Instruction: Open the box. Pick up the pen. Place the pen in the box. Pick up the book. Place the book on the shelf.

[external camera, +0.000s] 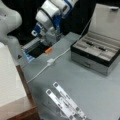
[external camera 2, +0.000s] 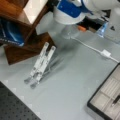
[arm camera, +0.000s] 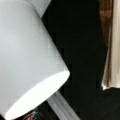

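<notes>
The box (external camera: 95,58) stands open at a front view's right, with its lid (external camera: 106,21) upright and the pale compartments showing. A thin dark pen (external camera: 101,48) lies inside, and a second dark piece (external camera: 89,43) lies beside it. A corner of the box (external camera 2: 107,100) and the pen (external camera 2: 116,99) also show. The cream-white book (external camera: 10,80) lies flat on the reddish-brown shelf (external camera: 26,108); book (external camera 2: 35,8) and shelf (external camera 2: 15,16) appear at a front view's top left. My gripper (external camera: 51,37) hangs under the blue-and-white wrist by the dark bin, holding nothing I can see.
A dark bin (external camera: 37,51) with an orange item (external camera: 48,50) sits behind the table. A white cable with a plug block (external camera: 50,61) crosses the grey table. A folding metal stand (external camera: 65,102) lies near the front. A white arm link (arm camera: 27,62) fills the left half of the wrist view.
</notes>
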Robot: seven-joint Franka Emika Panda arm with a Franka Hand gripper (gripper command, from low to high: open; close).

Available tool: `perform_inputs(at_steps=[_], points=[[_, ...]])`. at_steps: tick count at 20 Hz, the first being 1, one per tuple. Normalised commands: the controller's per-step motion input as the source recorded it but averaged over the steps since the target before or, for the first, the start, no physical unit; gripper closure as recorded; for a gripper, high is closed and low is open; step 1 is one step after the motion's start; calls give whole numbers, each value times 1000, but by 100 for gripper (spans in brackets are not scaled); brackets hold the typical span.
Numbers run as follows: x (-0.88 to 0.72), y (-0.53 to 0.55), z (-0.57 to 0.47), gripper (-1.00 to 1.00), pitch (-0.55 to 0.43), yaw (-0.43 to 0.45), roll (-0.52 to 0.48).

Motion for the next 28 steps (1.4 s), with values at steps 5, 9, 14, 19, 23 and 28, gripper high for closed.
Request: perform_inputs(at_steps=[5, 9, 14, 19, 23, 28], points=[[446, 410, -190, -100, -190, -418, 499], [301, 216, -181, -100, -209, -298, 556], [137, 41, -218, -100, -254, -180, 573], [-45, -60, -215, -100, -346, -96, 555], [-186, -76, -115, -100, -324, -40, 579], [-258, -64, -83, -100, -274, 3, 456]])
